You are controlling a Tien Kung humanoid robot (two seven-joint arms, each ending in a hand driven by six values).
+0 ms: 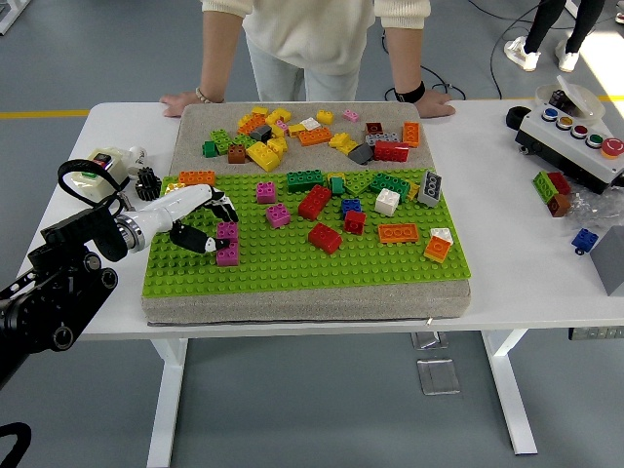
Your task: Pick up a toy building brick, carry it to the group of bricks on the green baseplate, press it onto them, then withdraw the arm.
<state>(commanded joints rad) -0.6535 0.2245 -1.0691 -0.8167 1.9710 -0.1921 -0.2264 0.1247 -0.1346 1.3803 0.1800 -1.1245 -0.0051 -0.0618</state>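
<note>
Gripping the pink brick (227,244) with the left hand (202,222), fingers curled around it, at the baseplate's (292,268) left edge. Sitting on the studs already, apparently; pressing onto the brick group and withdrawing remaining. Standing opposite, hands on the table: a person (312,39).

Bright even light, soft shadows, sharp focus

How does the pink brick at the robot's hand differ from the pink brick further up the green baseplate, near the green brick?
The pink brick at the hand is short and square and lies at the baseplate's left, with the left hand at it. The upper pink brick is the same size but stands alone, untouched, nearer the loose pile. Both are pink, studs up, on the green baseplate.
</note>
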